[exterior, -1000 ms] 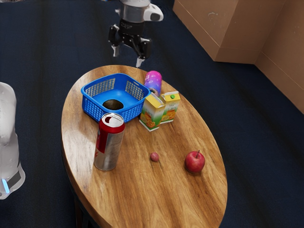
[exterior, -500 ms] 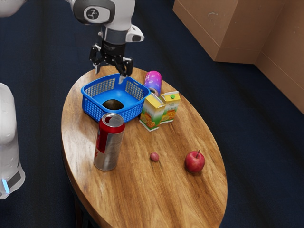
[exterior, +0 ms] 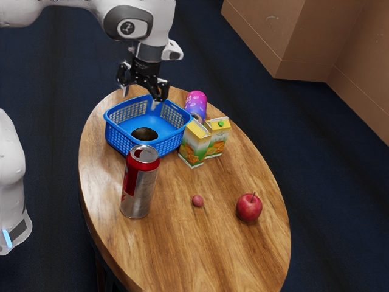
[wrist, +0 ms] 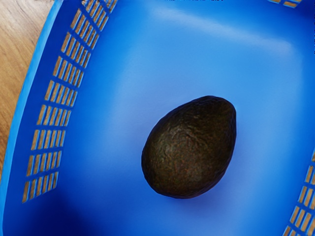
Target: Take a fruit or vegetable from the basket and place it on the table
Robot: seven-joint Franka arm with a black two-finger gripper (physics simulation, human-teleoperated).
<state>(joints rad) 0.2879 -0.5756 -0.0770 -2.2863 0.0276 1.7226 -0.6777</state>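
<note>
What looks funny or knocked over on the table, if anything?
The pink-and-purple can by the juice cartons looks tipped onto its side, while the red-and-silver can stands upright. I see no spill.

The Franka arm (exterior: 159,25) is rounded and white, with a dark-emblemed oval joint cap (exterior: 127,27), a black gripper (exterior: 140,99) with pale fingertips (exterior: 154,105), and a light-blue strip (exterior: 6,238) at the exterior view's left.

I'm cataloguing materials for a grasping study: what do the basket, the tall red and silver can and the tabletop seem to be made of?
Basket: probably molded plastic, smooth and blue, with slotted walls.
Tall can: likely thin metal, shiny, with a bright rim.
Tabletop: wood or wood-look laminate, satin, showing brown grain.
</note>
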